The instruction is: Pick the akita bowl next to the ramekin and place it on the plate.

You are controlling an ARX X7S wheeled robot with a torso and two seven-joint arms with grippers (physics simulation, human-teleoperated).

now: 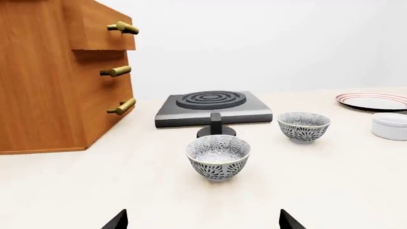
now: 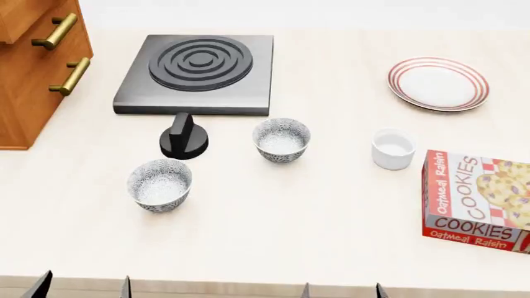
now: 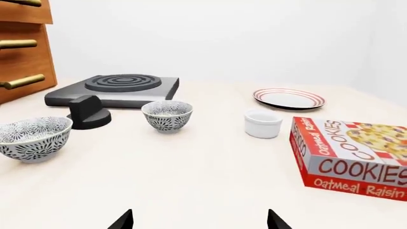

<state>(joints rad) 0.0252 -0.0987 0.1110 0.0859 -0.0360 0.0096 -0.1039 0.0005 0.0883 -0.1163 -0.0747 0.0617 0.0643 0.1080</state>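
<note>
Landmark: the ramekin (image 2: pixel 393 148), a plain white cup standing upright on the pale table (image 2: pixel 314 211); every place below is given from it, as seen in the head view.
Drawer cabinet (image 2: pixel 33 62): far to the left and further back, at the table's edge, brass handles facing the stove.
Second patterned bowl (image 2: pixel 160 184): well to the left and a little nearer the robot, upright, standing alone.
Stove knob (image 2: pixel 184 138): to the left, black, between the 2 bowls and just in front of the hot plate.
Hot plate (image 2: pixel 197 73): back and to the left, dark square slab with concentric rings.
Akita bowl (image 2: pixel 282 139): the nearer of the 2 patterned bowls, close on the left, upright, apart from the cup, nothing in it.
Plate (image 2: pixel 438 83): behind and slightly right, red-ringed, bare, well apart.
Cookie box (image 2: pixel 476 200): just to the right and nearer the robot, lying flat, not touching.
Left gripper (image 1: pixel 202 220): only 2 dark fingertips show in its wrist view, spread wide, nothing between them, well short of the bowls.
Right gripper (image 3: pixel 199 220): likewise 2 tips set wide apart, holding nothing, hovering short of the objects.
</note>
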